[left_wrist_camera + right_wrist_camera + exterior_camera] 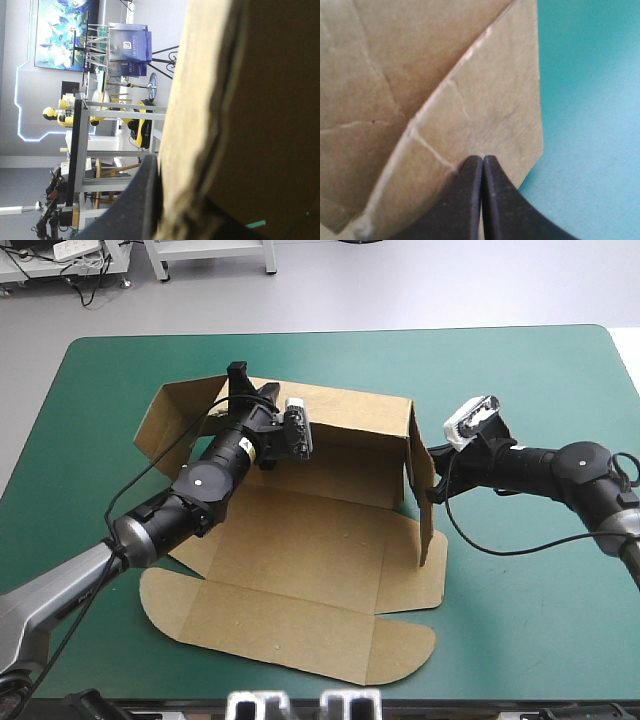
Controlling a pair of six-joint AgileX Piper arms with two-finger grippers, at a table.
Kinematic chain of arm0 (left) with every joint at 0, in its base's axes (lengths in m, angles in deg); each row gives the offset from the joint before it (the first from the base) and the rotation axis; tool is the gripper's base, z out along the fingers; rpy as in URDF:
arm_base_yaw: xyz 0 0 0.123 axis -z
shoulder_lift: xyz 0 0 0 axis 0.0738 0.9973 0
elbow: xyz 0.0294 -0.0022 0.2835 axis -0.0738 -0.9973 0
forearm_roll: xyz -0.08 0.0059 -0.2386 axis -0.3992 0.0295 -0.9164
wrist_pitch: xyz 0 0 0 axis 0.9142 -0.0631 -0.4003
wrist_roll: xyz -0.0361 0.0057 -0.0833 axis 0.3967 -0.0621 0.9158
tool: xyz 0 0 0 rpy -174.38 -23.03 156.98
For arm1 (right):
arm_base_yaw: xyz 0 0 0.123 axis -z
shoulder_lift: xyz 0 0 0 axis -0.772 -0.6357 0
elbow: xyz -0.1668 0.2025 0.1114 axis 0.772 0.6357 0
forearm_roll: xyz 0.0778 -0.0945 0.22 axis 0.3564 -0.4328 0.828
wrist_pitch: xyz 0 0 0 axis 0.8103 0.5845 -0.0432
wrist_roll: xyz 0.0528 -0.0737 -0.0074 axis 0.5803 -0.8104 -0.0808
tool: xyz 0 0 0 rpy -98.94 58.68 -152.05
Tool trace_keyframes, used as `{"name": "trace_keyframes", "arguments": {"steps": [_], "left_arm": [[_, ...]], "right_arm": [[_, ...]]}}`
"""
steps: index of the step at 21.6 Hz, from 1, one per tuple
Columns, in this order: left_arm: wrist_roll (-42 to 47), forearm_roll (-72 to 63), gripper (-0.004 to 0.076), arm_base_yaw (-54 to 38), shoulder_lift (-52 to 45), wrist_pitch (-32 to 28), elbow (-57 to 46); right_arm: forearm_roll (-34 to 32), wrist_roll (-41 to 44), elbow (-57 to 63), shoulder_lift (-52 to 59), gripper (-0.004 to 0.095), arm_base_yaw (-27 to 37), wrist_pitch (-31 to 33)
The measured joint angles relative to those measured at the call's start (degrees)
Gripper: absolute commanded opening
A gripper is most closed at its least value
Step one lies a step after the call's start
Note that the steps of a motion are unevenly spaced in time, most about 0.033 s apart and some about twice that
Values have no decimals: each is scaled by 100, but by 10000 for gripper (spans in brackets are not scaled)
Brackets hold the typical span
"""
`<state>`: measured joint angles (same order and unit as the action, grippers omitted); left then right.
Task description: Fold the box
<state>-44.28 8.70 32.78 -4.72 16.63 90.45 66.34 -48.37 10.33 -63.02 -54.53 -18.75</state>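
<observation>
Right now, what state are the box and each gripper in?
box: part-folded, with the back and right walls raised and the near panels lying flat.
left gripper: shut on the box, at the back wall's top edge.
right gripper: shut on nothing, at the right wall.

Lighting: we record bright, even light from above; soft shadows beside the box (300, 570) walls, on the table (520, 390).
</observation>
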Motion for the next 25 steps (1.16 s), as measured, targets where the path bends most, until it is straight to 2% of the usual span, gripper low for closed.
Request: {"name": "trace_keyframes", "arguments": {"steps": [4, 5, 8, 14, 18, 20, 23, 25], "left_arm": [[0, -468, 15, 0, 0, 180, 29], [0, -615, 15, 0, 0, 389, 35], [-7, -914, 15, 0, 0, 685, 35], [-368, -1297, 15, 0, 0, 716, 35], [-406, -1297, 15, 0, 0, 716, 35], [-410, -1308, 15, 0, 0, 674, 35], [-423, -1290, 15, 0, 6, 628, 35], [-427, -1187, 15, 0, 53, 624, 35]], "right_arm": [[-663, 740, -607, 0, -24, 0, 153], [-812, 943, -799, -23, -24, 0, 282], [-901, 1084, -893, -134, -24, 0, 564], [-789, 885, -669, -208, -24, 0, 618], [-641, 658, -482, -215, -24, 0, 264], [-558, 640, -464, -215, -24, 0, -278], [-497, 635, -469, -270, -24, 0, -708], [-438, 629, -469, -441, -24, 0, -720]]}}
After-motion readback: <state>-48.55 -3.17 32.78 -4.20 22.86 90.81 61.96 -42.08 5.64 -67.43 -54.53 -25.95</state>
